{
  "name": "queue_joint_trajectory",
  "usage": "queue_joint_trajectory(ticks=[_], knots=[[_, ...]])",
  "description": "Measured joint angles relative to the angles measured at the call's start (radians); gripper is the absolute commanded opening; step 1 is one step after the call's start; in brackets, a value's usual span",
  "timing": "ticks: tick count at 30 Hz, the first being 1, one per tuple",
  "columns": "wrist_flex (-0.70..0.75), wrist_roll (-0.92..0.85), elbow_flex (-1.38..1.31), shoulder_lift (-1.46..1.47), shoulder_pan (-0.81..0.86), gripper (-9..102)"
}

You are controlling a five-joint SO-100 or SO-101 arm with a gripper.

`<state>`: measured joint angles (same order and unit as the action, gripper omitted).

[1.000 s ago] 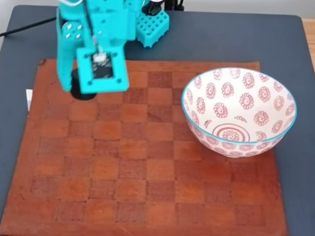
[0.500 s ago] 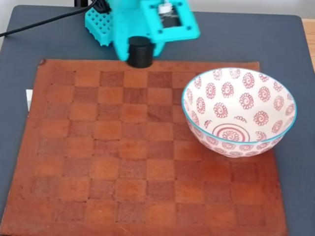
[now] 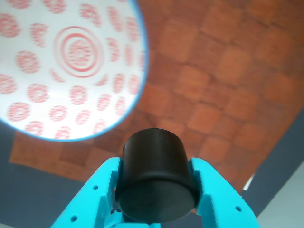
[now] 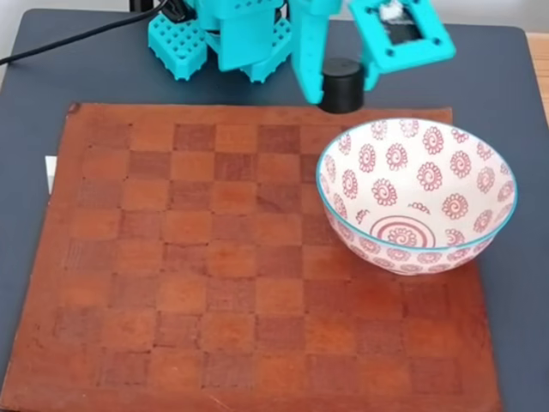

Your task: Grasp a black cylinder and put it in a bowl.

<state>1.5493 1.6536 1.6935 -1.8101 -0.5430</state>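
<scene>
My teal gripper (image 4: 341,86) is shut on the black cylinder (image 4: 340,84), held in the air near the board's far edge, just left of and behind the bowl (image 4: 418,193). In the wrist view the black cylinder (image 3: 156,178) sits between the two teal fingers (image 3: 92,197), with the gripper (image 3: 156,183) above the board. The white bowl (image 3: 61,66) with red spirals and a thin blue rim lies ahead to the upper left there, and nothing is inside it.
A brown leather chessboard (image 4: 214,257) covers most of the dark grey table (image 4: 480,77). The arm's teal base (image 4: 223,39) stands at the far edge, with a black cable (image 4: 60,43) running off to the left.
The gripper has carried the black cylinder off the board's far left square and swung rightward along the far edge, from left of centre to beside the bowl.
</scene>
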Motion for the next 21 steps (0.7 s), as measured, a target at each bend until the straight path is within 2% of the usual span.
queue_joint_trajectory(ticks=[14, 21], knots=[[0.002, 0.006, -0.388, 0.462, -0.092, 13], [0.002, 0.006, -0.391, 0.555, -0.095, 25]])
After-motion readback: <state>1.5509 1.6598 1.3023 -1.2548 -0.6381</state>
